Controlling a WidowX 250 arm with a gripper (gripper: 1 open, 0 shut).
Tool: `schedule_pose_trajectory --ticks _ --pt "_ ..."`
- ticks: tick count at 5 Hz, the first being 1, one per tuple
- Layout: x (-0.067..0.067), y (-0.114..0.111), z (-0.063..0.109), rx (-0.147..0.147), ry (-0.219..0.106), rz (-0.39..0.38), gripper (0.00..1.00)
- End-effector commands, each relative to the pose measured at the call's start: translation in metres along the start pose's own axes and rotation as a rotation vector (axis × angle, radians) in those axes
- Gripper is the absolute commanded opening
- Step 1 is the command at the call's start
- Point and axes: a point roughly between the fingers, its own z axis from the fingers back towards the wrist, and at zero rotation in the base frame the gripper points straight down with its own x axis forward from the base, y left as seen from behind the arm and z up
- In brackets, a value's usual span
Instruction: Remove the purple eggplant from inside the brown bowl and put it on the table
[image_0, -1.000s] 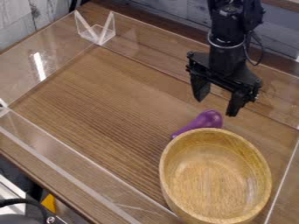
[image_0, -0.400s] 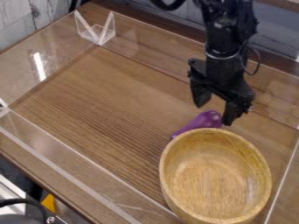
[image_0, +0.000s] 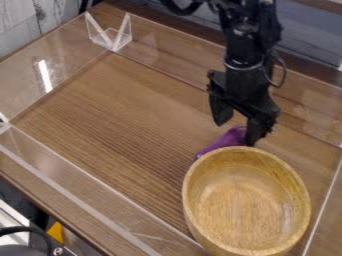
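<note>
The purple eggplant (image_0: 222, 146) lies on the table (image_0: 120, 120) just behind the rim of the brown bowl (image_0: 247, 205), touching or nearly touching it. The bowl is empty and stands at the front right. My gripper (image_0: 241, 122) hangs directly above the eggplant with its black fingers (image_0: 217, 113) spread open, holding nothing. The fingertips are just above the eggplant's far end and partly hide it.
Clear acrylic walls (image_0: 54, 170) run along the table's edges. A clear acrylic stand (image_0: 110, 32) sits at the back left. The arm's black column (image_0: 247, 40) rises at the back right.
The gripper has moved left and toward the front, down closer over the eggplant. The eggplant and bowl have not moved.
</note>
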Motion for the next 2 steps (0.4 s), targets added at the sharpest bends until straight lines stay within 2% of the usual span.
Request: schedule_pose_trajectory --ticks 1,2 --pt "0.018 0.013 0.041 0.013 -0.102 -0.01 1.0" --pt "0.012 -0.003 0.051 -0.004 -0.114 -0.015 1.0"
